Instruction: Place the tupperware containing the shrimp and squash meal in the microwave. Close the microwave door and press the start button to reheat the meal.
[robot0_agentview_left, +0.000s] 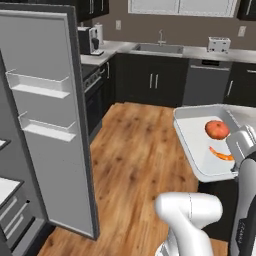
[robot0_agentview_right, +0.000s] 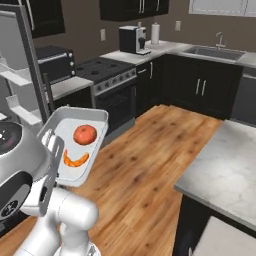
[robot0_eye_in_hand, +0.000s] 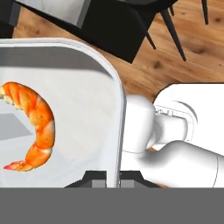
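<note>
Hand view: tool (robot0_eye_in_hand: 113, 177) astride tupperware (robot0_eye_in_hand: 78, 61) rim

Tupperware (robot0_agentview_left: 192, 142) carries shrimp (robot0_eye_in_hand: 37, 127) (and squash (robot0_agentview_left: 217, 129)).

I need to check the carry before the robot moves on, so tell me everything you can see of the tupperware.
The tupperware is a shallow rectangular tray, translucent white-grey like plastic, with a raised rim and rounded corners, and no lid. It is held in the air above the wooden floor, roughly level, by the gripper, whose fingertips clamp the rim of one side. Inside lie a round red-orange squash and a curved orange shrimp, set apart from each other. Nothing else touches it.
</note>
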